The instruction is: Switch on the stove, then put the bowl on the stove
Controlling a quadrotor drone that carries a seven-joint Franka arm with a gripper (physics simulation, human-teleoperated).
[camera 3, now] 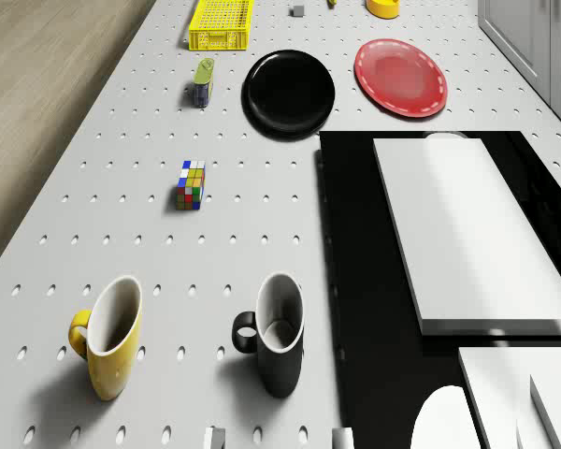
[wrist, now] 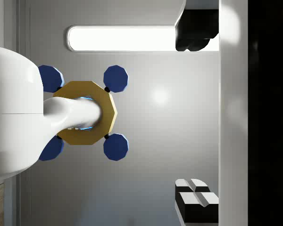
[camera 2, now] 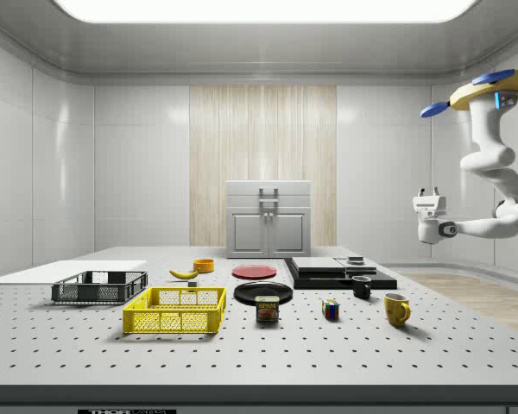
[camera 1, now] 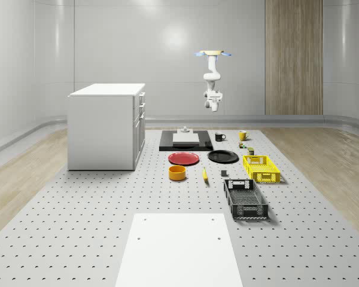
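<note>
Drone (camera 1: pixel 213 54) hovers high past the stove's far end, gripper (camera 2: pixel 429 210) up in the air pointing up, fingers (wrist: pixel 195 197) spread wide and empty; stove (camera 1: pixel 186 141) lies well below it, orange bowl (camera 1: pixel 178 173) farther off beyond the red plate (camera 1: pixel 184 158).

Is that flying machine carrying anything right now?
No. Its tool hangs bare in the air while the drone hovers beyond the stove.

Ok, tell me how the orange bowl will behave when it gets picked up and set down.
The orange bowl looks rigid, with straight, thick walls, so it probably won't flex. Its low, wide shape suggests it will sit stably and rarely tip. The smooth glossy rim may be slippery for a pinch grip.
</note>
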